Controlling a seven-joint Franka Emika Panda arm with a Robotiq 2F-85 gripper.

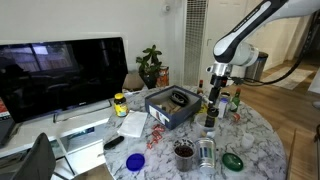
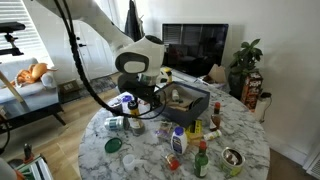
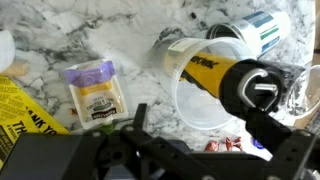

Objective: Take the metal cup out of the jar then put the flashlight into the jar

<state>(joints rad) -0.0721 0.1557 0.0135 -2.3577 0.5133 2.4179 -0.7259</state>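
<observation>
Plausibly the flashlight (image 3: 225,75), leaning slanted in the jar (image 3: 183,95) with its head near the rim, could snag a finger if the tool (image 3: 200,128) lifted carelessly, tipping the jar toward the metal cup (image 3: 250,28) just beside it on the surface (image 3: 60,30). The arm (image 1: 245,30) reached down from above, its tool released and empty over the jar.

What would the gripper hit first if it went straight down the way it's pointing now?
Most likely the flashlight, whose end sticks up out of the jar right under the open gripper. The jar's rim would come next, though depth is hard to judge in the wrist view.
</observation>
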